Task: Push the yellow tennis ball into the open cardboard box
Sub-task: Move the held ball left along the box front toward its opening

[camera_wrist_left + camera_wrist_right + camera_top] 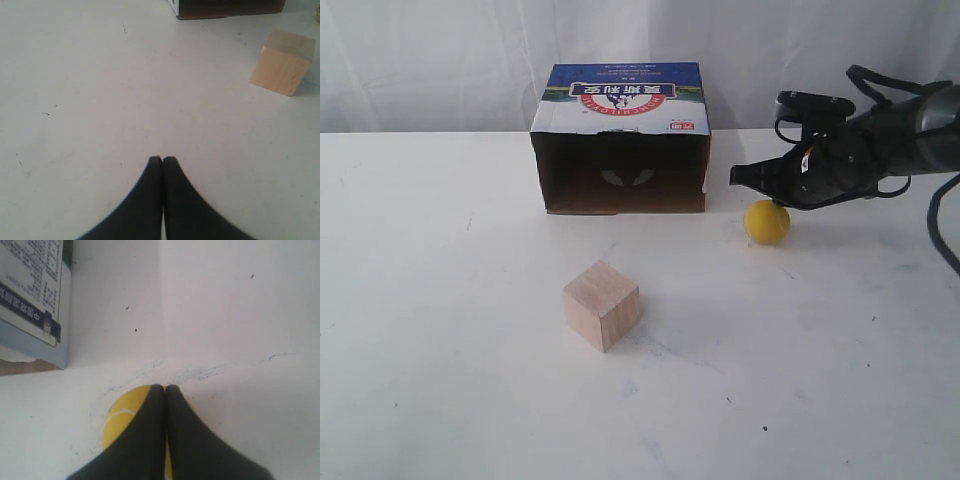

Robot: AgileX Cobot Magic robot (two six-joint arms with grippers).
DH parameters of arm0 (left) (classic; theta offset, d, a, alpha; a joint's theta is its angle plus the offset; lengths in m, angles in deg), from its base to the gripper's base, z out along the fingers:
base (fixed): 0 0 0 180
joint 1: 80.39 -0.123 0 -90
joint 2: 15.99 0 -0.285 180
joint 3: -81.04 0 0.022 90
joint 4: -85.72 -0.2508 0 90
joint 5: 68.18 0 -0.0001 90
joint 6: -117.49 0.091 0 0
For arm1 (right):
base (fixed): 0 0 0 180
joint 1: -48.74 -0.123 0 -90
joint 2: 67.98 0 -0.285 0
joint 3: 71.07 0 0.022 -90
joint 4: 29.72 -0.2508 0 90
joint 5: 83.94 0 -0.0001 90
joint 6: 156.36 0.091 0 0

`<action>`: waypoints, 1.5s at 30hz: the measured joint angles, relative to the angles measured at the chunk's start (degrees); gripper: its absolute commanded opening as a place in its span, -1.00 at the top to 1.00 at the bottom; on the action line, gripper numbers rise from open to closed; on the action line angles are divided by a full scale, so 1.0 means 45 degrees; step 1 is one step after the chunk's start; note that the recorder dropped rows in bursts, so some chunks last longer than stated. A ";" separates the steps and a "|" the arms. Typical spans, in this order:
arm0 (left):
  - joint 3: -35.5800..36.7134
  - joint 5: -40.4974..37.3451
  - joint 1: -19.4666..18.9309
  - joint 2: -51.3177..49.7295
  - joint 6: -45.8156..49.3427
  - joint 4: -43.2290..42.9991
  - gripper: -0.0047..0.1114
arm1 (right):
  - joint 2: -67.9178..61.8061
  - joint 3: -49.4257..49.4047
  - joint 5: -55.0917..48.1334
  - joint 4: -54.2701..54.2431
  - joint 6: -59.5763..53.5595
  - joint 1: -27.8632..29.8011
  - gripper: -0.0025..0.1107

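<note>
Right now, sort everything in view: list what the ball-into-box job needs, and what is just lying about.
Needed for the job:
yellow tennis ball
open cardboard box
right end effector, shut, at the ball

Just lying about:
wooden cube
left end effector, shut, holding nothing

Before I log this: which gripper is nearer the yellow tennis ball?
Right. The right gripper is just over the yellow tennis ball; the left gripper is away beyond the wooden cube.

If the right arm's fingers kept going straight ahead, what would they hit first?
Probably bare table just past the ball; the box sits off to one side, though depth is unclear.
</note>
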 measured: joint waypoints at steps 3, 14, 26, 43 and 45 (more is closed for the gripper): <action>0.0000 0.0000 0.0000 0.0000 0.0000 0.0000 0.92 | 0.0000 0.0077 -0.0322 0.0000 0.0000 0.0000 0.96; 0.0000 0.0000 0.0000 0.0000 0.0000 0.0000 0.92 | 0.0445 0.0077 -0.1061 -0.0373 -0.0366 -0.1916 0.96; 0.0000 0.0000 0.0000 0.0000 0.0000 0.0000 0.92 | 0.2145 -0.0153 -0.2064 -0.0469 -0.1875 -0.2296 0.96; 0.0000 0.0000 0.0000 0.0000 0.0000 0.0000 0.92 | 0.1266 -0.0392 -0.2690 -0.4547 -0.6125 -0.2432 0.96; 0.0000 0.0000 0.0000 0.0000 0.0000 0.0000 0.92 | 0.1266 -0.0392 -0.2718 -0.5684 -0.7086 -0.2594 0.96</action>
